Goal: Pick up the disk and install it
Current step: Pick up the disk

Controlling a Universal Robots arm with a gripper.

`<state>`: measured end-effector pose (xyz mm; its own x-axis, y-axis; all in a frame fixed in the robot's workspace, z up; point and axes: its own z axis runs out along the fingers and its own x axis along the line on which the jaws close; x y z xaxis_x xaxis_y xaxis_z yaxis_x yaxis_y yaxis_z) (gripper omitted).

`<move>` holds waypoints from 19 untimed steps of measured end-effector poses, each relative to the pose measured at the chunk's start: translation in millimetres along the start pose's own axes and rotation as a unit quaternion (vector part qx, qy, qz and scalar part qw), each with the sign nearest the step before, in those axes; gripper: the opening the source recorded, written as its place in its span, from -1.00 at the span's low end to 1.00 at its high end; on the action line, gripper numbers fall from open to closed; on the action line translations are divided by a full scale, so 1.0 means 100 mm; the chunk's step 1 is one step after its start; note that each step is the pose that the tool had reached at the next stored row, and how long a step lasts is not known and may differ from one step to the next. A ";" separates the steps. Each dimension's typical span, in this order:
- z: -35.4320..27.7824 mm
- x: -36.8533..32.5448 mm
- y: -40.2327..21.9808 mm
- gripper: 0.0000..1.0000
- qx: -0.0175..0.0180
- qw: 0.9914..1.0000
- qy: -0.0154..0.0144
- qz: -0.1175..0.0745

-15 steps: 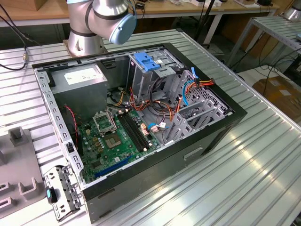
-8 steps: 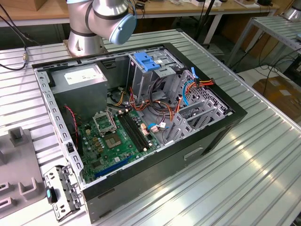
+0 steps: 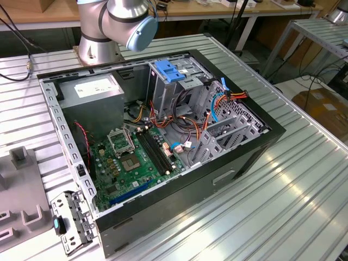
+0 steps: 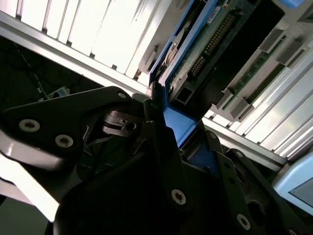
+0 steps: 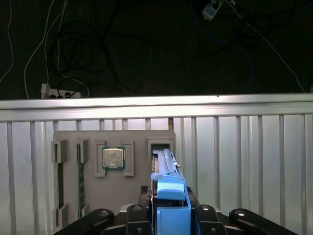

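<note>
The disk (image 5: 165, 164) is held in my gripper above a grey fixture plate (image 5: 73, 196) that lies on the slatted metal table. It has blue plastic rails, and its green circuit-board side (image 4: 208, 41) is seen in the second wrist view. My gripper (image 5: 171, 211) has its black fingers (image 5: 198, 215) pressed against both sides of the disk's blue end (image 4: 178, 125), shut on it. In the exterior view the arm's base and a joint (image 3: 117, 22) stand behind the open computer case (image 3: 255, 157).
On the fixture plate sit a processor chip (image 5: 113, 158) and memory sticks (image 5: 80, 183). Inside the case are a metal drive cage with a blue tab (image 3: 171, 72), a grey power supply (image 3: 95, 87), a green motherboard (image 3: 136, 163) and loose cables (image 3: 217, 100).
</note>
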<state>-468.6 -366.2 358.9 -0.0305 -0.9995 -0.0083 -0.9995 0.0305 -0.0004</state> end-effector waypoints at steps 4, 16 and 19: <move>-0.031 0.000 0.000 -0.26 0.000 1.000 0.000 0.000; -0.250 -0.002 0.000 -0.26 0.000 1.000 0.000 0.000; -0.315 -0.002 0.000 -0.26 0.000 1.000 0.000 0.000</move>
<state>-468.6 -366.2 390.4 -0.0305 -0.9995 -0.0083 -0.9995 0.0305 -0.0004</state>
